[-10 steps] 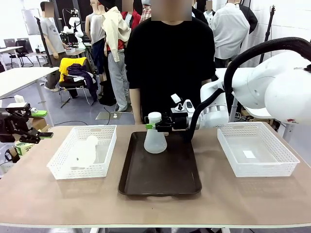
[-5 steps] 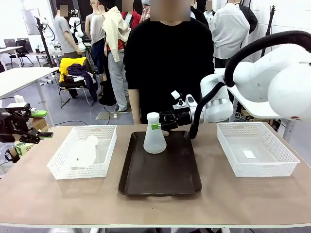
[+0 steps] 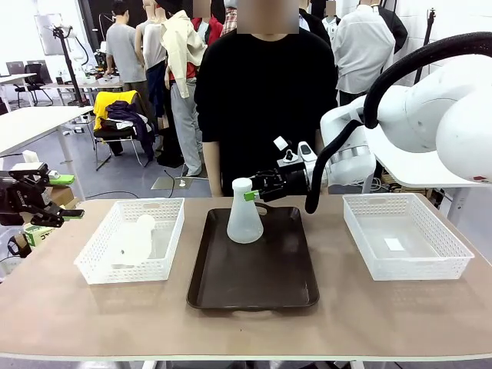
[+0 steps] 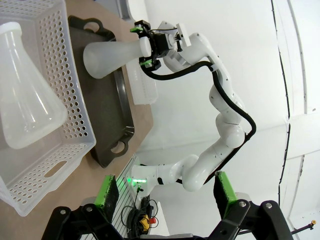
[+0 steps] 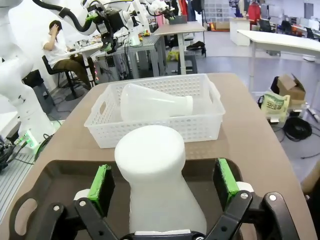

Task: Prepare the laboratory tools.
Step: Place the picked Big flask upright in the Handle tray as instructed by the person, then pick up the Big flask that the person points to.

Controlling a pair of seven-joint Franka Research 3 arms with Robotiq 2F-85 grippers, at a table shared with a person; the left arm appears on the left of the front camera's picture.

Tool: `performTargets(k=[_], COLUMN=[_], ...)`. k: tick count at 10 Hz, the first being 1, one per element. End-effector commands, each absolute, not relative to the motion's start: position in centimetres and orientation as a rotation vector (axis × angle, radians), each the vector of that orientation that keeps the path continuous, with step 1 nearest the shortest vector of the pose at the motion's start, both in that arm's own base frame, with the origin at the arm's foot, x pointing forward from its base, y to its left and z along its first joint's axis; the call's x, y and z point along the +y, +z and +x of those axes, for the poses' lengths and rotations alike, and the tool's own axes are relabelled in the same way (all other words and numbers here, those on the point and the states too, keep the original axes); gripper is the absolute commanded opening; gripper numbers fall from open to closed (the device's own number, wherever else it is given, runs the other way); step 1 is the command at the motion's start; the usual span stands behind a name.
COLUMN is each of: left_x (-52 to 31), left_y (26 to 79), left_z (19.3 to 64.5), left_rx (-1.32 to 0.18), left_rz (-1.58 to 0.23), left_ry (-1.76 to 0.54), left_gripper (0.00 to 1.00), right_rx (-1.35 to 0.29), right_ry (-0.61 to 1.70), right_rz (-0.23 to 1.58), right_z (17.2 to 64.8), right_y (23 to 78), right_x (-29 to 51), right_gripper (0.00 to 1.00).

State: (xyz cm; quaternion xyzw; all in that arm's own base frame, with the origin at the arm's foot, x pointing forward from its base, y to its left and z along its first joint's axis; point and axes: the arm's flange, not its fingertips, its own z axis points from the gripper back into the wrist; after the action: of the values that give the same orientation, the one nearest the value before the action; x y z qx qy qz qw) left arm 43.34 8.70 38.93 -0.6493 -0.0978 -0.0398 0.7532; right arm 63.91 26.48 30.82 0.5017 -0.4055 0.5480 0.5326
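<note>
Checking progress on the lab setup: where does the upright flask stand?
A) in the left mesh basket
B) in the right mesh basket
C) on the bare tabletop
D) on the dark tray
D: the flask stands upright on the far end of the dark tray.

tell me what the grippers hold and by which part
Nothing. The right gripper straddles the neck of the upright flask, pads clear; the left gripper is open, empty.
</note>
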Motion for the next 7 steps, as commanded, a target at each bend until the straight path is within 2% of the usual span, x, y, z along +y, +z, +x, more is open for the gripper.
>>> performTargets(k=[1,7], left_x=[8.78,8.78], left_y=[39.2,39.2], left_z=[43.33,43.33], left_rx=[-0.212,-0.212], left_rz=[-1.42,-1.42], left_ry=[-0.077,-0.077], left_gripper=[1.0,1.0], right_rx=[-0.966,-0.966], right_ry=[1.308,1.308], right_rz=[1.205,1.205], right_z=[64.01,64.01], right_y=[30.62,30.62], right_x=[26.62,26.62], right_gripper=[1.0,1.0])
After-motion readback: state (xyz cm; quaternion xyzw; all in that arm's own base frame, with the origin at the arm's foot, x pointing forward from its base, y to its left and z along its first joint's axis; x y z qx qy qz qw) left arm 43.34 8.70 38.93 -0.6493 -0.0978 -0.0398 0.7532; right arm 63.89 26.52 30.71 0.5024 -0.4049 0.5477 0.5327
